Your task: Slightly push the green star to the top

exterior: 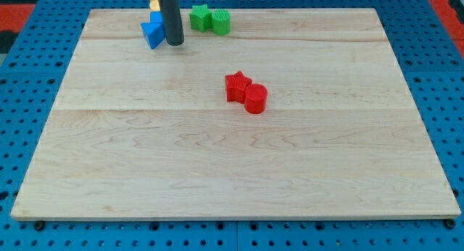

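With no gripper, our tip (175, 43) sits upper left, beside the blue block (153, 33); the green star (201, 17) already nears the tabletop (217, 171) edge and could slide off.

rod: straight, dark grey, smooth cylinder, plain surface
my tip (175, 43): blunt round end, same dark grey as rod

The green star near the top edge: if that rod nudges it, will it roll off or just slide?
Probably slide: the green star looks low and flat-bottomed on the smooth wooden board, so rolling or tipping seems unlikely. It appears stiff. It touches the green cylinder, which may get dragged along. My tip is to its left, beside the blue block.
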